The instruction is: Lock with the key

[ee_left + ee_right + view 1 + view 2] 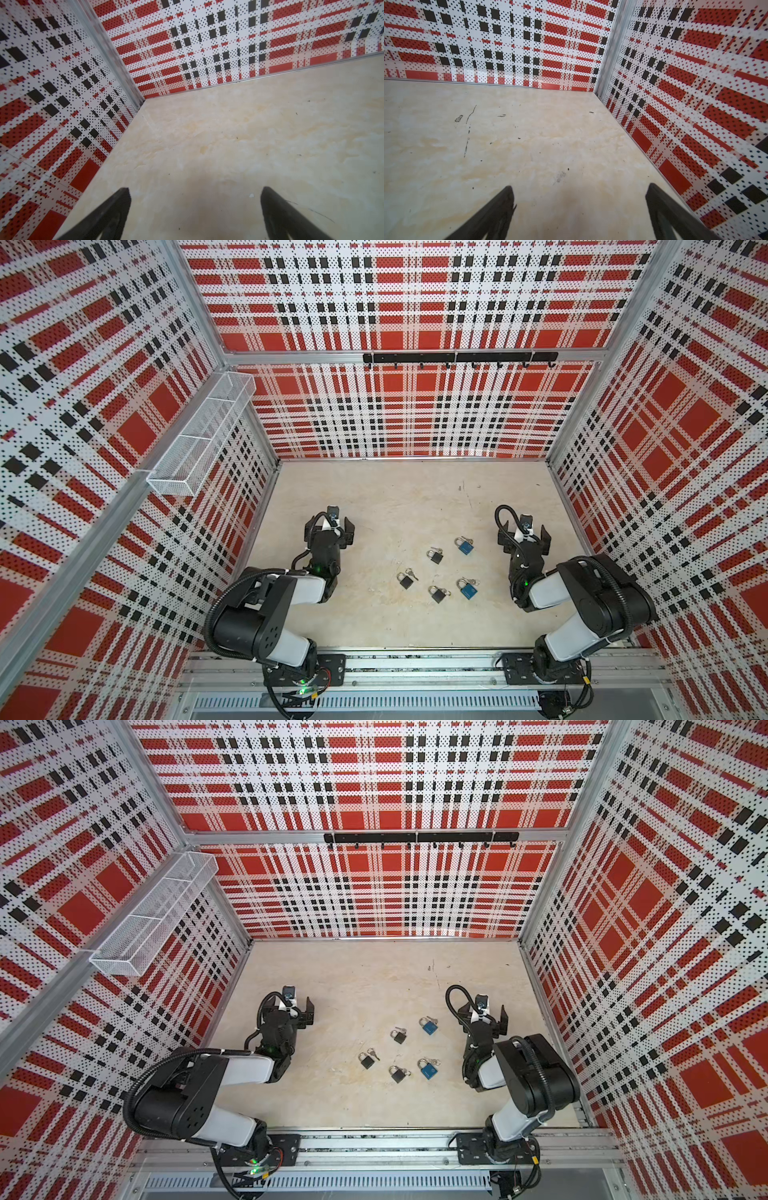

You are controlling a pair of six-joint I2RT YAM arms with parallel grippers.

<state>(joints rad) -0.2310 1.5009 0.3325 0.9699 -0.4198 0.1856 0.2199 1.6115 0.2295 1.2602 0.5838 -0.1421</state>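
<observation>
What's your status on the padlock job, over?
Left gripper open, empty. Right gripper open, empty. Three small black metal padlocks and two blue metal padlocks untouched on beige tabletop, silver keys alongside. Nothing blocking.

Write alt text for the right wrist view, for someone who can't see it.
The right gripper hangs open and empty over a beige table, pointing toward a corner of red, black and white plaid walls. Nothing else is in view.

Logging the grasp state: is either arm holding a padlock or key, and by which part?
Nothing is held; the left gripper and the right gripper both show open, empty jaws.
</observation>
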